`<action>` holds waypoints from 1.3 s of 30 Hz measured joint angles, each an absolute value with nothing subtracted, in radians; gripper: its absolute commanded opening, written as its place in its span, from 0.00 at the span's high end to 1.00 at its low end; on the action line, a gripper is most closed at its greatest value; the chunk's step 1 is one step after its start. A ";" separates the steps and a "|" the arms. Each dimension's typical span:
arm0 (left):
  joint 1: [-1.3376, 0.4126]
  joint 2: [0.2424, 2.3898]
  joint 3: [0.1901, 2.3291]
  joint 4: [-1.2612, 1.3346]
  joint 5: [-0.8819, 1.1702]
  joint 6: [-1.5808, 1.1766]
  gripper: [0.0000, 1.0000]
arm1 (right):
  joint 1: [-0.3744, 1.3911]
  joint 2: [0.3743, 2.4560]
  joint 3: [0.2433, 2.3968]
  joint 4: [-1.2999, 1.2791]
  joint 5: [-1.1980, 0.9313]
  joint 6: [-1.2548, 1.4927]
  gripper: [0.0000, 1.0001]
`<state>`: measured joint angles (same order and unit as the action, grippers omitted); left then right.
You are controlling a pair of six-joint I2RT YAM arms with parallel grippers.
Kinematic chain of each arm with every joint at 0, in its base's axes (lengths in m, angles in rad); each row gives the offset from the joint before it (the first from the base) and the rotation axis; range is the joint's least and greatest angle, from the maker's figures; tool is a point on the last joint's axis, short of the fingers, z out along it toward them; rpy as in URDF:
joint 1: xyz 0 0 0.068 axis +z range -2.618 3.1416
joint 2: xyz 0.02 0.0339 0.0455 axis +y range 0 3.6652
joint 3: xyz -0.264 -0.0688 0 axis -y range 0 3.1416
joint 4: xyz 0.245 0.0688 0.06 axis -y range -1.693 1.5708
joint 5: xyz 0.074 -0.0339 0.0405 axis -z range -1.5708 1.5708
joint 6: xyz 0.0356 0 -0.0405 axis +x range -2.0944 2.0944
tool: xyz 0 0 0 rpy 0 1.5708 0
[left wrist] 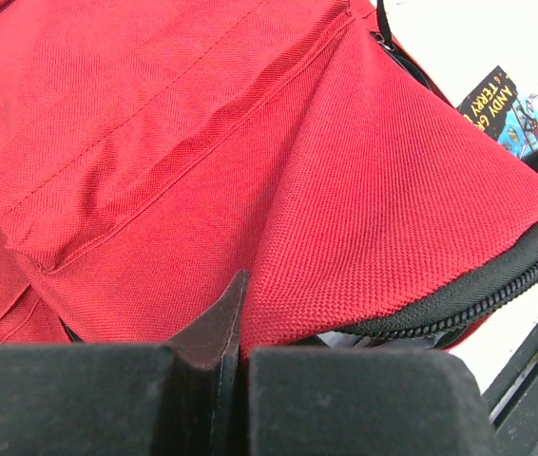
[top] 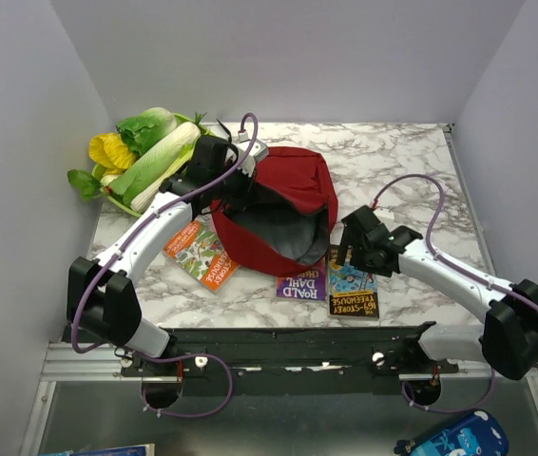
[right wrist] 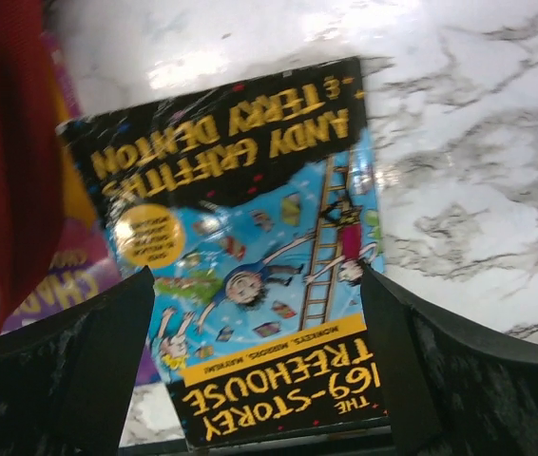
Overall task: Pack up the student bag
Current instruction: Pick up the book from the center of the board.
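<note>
Closest to view, the left pincer (left wrist: pixel 229 353) is clamped on a fold of red cloth beside the black zipper (left wrist: pixel 469 296) of the student bag (top: pixel 288 190). The right pincer (right wrist: pixel 255 285) is spread wide, holding nothing, just above a blue treehouse book (right wrist: pixel 240 161) lying flat near the tabletop's (top: pixel 412 171) near edge. The bag sits mid-tabletop, slightly left, its mouth gaping toward the near edge with grey lining showing. A purple book (top: pixel 299 285) pokes out beside the blue one, and an orange book (top: pixel 200 252) lies left of the bag. Toy greens (top: pixel 150 152) fill the far left corner.
</note>
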<state>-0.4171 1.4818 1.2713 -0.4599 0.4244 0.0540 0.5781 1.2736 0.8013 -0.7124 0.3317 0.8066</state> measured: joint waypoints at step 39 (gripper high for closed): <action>-0.392 1.460 1.254 -0.466 0.430 0.064 1.00 | 0.870 1.393 0.844 -0.718 0.391 0.847 0.99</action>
<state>-0.3923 1.4605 1.2537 -0.4660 0.4305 0.0643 0.8696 1.3930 0.8436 -0.7181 0.3908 0.8471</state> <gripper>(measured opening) 0.039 0.022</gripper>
